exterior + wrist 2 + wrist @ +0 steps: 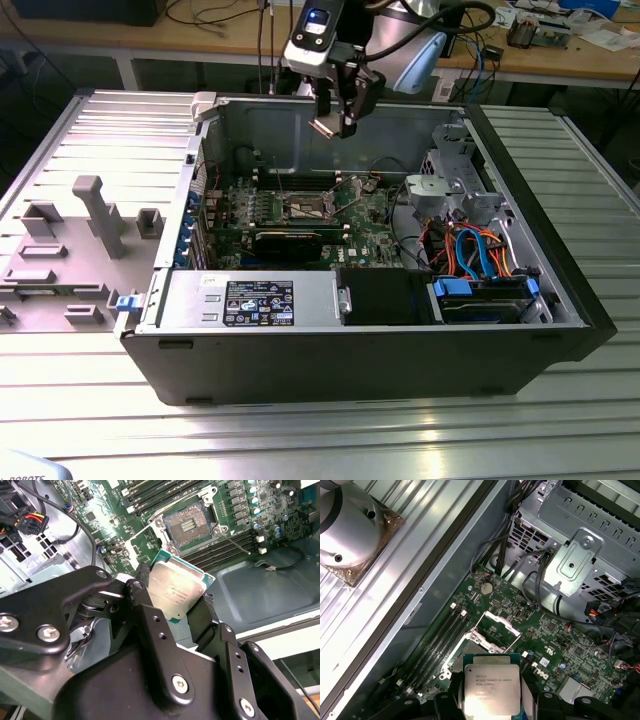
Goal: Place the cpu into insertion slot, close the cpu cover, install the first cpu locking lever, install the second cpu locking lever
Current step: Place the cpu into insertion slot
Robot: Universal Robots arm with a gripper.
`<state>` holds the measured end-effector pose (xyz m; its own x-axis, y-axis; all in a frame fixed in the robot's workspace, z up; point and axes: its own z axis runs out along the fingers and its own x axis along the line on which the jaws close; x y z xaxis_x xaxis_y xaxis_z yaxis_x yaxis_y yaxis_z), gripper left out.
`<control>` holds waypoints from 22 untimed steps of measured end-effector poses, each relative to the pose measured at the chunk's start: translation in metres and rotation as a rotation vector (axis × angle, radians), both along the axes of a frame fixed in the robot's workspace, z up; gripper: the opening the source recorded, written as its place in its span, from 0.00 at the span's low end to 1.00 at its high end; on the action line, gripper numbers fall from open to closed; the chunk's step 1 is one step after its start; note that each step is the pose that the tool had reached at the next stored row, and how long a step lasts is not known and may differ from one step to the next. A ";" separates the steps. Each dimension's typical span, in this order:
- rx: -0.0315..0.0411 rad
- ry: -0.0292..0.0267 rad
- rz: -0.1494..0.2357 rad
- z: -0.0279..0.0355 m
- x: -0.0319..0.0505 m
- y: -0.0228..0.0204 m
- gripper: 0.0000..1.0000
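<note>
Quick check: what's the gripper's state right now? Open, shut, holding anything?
The gripper is shut on the cpu, held in the air above the board; the insertion slot is empty.

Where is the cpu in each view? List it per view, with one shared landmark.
Exterior view: the cpu held by the gripper, above the motherboard.
Second wrist view: cpu between the black fingers.
First wrist view: cpu before the insertion slot.
Shared landmark: the insertion slot.

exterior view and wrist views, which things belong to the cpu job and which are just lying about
Job:
cpu, held in the gripper
insertion slot, empty
cpu cover, open

Lying about:
grey blocks
orange and blue cables
coin battery
</note>
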<state>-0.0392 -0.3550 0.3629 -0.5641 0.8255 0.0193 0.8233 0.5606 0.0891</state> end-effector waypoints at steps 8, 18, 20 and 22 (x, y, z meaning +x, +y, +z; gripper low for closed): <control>-0.0001 0.0000 -0.023 -0.0001 0.0000 0.0000 0.55; -0.0001 0.0000 -0.045 -0.0002 0.0000 0.0000 0.55; 0.0000 0.0000 -0.046 -0.0002 0.0000 0.0000 0.55; -0.0001 0.0000 -0.047 -0.0002 0.0000 0.0000 0.55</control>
